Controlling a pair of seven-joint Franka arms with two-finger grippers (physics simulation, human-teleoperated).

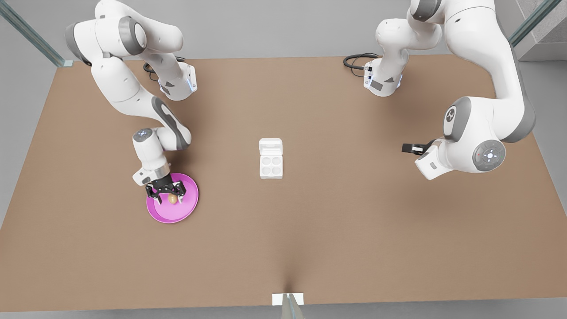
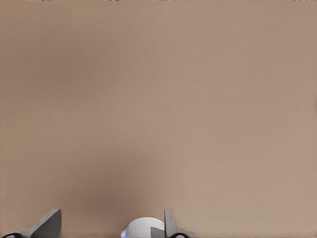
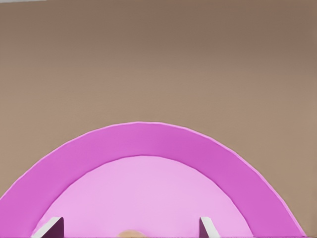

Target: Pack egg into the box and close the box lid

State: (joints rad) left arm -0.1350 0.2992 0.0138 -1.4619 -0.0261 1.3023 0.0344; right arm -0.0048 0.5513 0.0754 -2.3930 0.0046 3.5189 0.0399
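Note:
The tan egg (image 1: 172,199) lies on a round pink plate (image 1: 186,210) at the front view's left. My right gripper (image 1: 166,193) is down over the plate, open, with the egg (image 3: 131,233) low between its fingertips (image 3: 51,227); whether they touch it I cannot tell. The white box (image 1: 270,165) sits mid-table with four empty cups. Its lid (image 1: 270,145) lies folded back flat on the far side. At the front view's right my left gripper (image 1: 409,148) waits open above bare table, fingertips (image 2: 49,221) spread.
The brown table (image 1: 336,221) spreads wide around the box. The pink plate's rim (image 3: 148,139) curves around the right gripper. Both arm bases and their cables stand at the far edge. A small white bracket (image 1: 288,299) sits at the near edge.

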